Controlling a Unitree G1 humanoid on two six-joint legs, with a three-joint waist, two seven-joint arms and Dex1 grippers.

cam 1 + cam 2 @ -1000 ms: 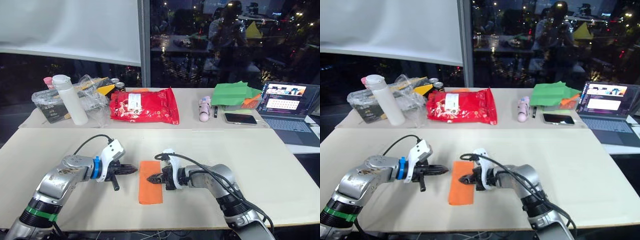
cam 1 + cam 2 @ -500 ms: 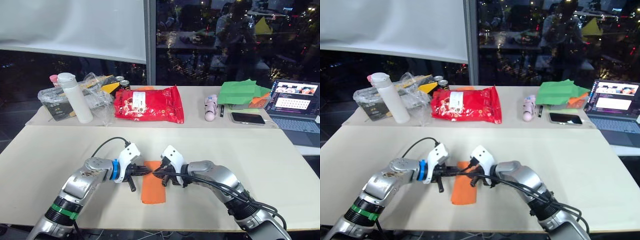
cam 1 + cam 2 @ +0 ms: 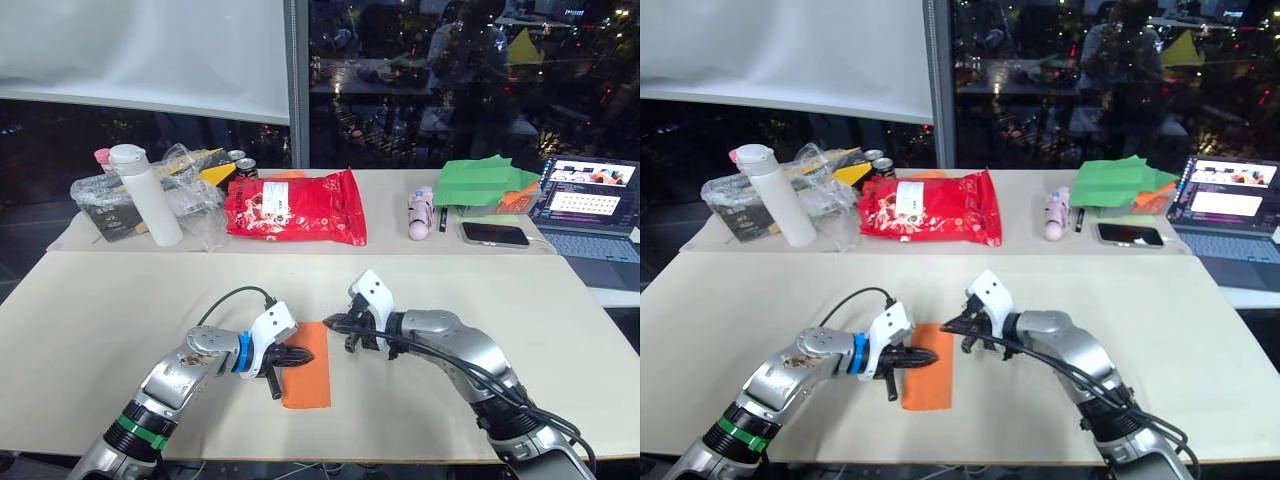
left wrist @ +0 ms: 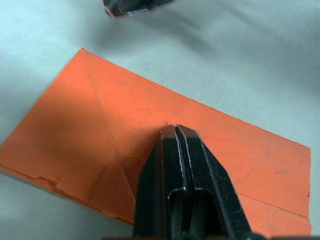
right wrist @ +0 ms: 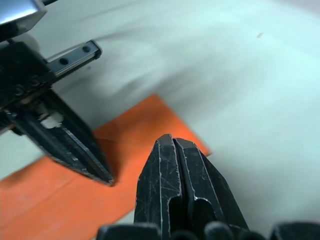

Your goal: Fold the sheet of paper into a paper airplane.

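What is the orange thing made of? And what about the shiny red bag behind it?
The flat orange rectangular sheet looks like thin matte paper: it lies flat on the table, shows sharp crease lines, and one edge is a bit ragged. The glossy red snack bag looks like plastic film or foil, since it crinkles and catches the light, though which of the two is hard to tell.

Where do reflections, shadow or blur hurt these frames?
Left eye view: the dark window mirrors room lights and a person. Left wrist view: a shadow darkens one end of the flat, creased bright orange sheet of paper, and the right gripper blurs. Right wrist view: the left gripper is soft.
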